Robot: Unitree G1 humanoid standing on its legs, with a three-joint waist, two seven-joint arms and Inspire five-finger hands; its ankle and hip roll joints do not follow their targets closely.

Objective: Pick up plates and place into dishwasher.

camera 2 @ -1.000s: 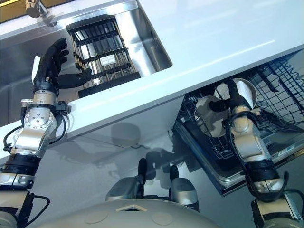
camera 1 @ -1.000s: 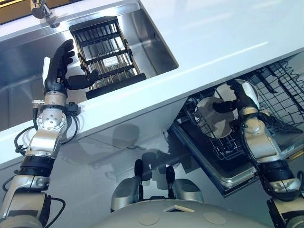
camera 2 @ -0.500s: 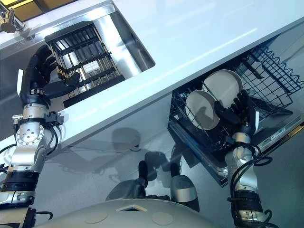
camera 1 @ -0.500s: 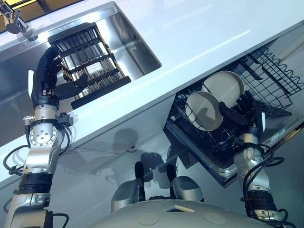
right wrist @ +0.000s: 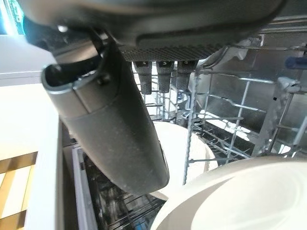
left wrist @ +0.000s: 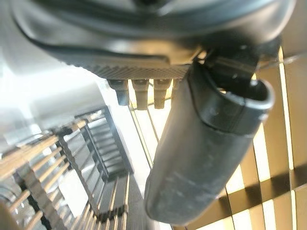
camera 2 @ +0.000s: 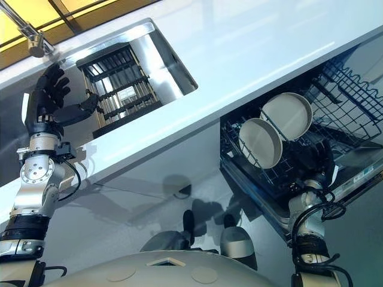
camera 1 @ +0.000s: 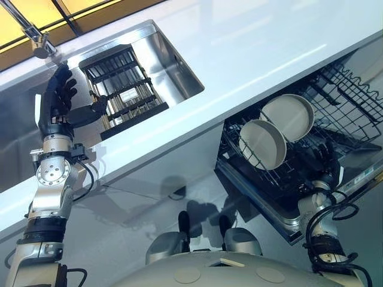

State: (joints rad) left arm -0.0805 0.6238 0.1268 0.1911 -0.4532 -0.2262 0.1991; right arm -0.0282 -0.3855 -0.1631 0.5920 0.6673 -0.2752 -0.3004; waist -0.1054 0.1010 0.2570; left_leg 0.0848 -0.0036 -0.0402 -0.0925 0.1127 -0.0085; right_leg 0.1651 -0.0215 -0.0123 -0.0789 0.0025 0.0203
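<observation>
Two pale round plates stand on edge in the dishwasher's lower rack: one plate in front, the other plate just behind it. My right hand hangs open below and in front of them, apart from both and holding nothing. In the right wrist view its thumb and straight fingers point at the plates. My left hand is raised open, fingers spread, beside the empty black dish rack in the sink.
The steel sink is sunk into a white countertop, with a tap at its far left. The pulled-out dishwasher rack juts from under the counter's front edge; wire tines stand around the plates.
My right hand has let go of the plate, which now stands in the rack, and has drawn back down and away. The camera has shifted. The left hand stays open by the sink rack.
</observation>
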